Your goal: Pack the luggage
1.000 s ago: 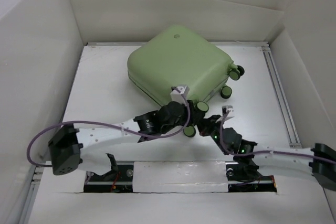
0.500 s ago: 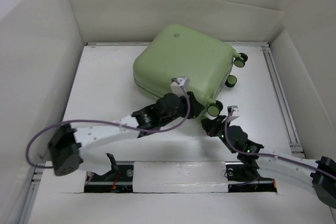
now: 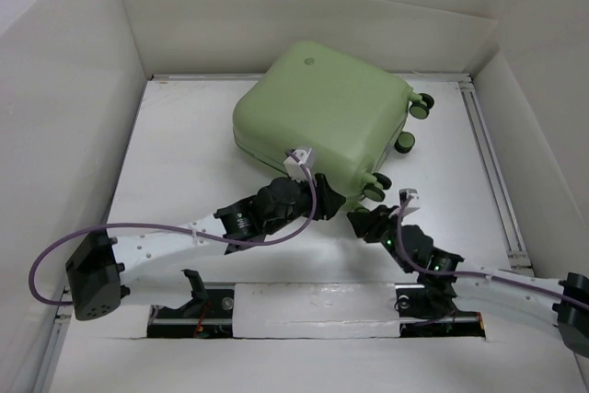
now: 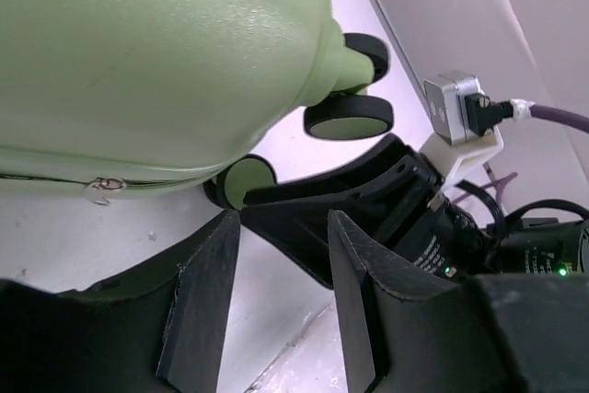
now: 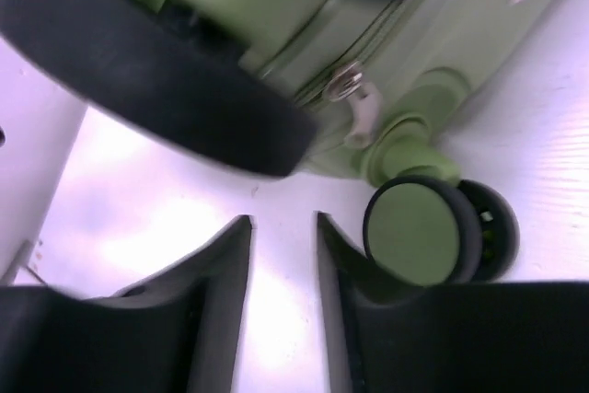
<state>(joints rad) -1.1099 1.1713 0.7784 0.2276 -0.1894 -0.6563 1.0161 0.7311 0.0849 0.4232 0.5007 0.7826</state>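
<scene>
Green luggage (image 3: 322, 112) lying flat on worktop (image 3: 184, 154), left claw (image 4: 281, 227) spread at its 6 o'clock, right claw (image 5: 283, 227) spread by wheel (image 5: 423, 232), 5 o'clock

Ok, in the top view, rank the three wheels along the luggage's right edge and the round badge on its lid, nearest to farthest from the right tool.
1. near wheel, at the luggage corner just beyond the right tool.
2. middle wheel, farther along the right edge.
3. far wheel, at the back right corner.
4. round badge, on the lid toward the back.

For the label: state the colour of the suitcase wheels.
The wheels are green-faced with black rims, clearest in the right wrist view.
</scene>
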